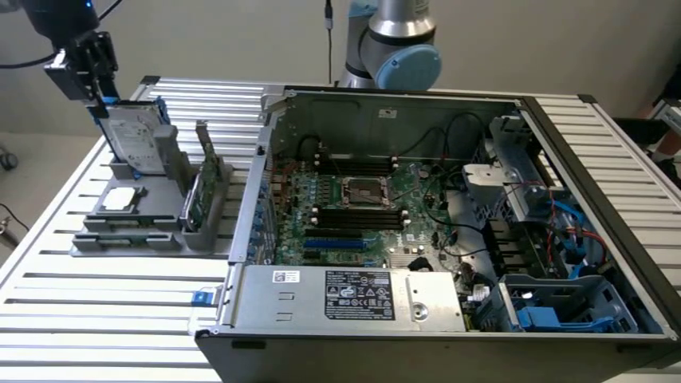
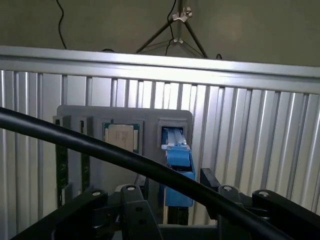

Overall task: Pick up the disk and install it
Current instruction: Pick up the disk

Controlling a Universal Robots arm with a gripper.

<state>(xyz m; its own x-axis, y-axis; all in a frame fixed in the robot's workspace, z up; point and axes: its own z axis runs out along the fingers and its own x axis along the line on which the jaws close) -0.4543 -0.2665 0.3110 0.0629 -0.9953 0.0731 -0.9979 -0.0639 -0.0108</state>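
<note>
Position of the task item: the disk (image 1: 136,140) stands on end in a slot of the grey holder (image 1: 149,231), at the exterior view's left. The holder rests on the slatted metal surface (image 1: 107,319), and the disk is outside the open computer case (image 1: 426,215).

Orientation: the disk's long axis runs up out of the holder and leans slightly off vertical. Its short end is uppermost. The silver face with the white label is turned toward the exterior camera. In the wrist view the disk appears end-on, with its blue carrier (image 2: 177,162) nearest the camera.

Claw (image 1: 101,97): it is directly over the top end of the disk, and its jaws stand wide apart. In the wrist view the carrier's end lies between the two black fingers (image 2: 130,202). A gap shows on each side, so nothing is gripped. Whether either finger touches the disk cannot be determined.

Other contents of the holder: a small square chip (image 1: 120,199) lies flat in a recess beside the disk. A thin green circuit card (image 1: 199,187) stands on edge in the slot nearer the case.

A black cable (image 2: 100,150) crosses the wrist view in front of the holder.
</note>
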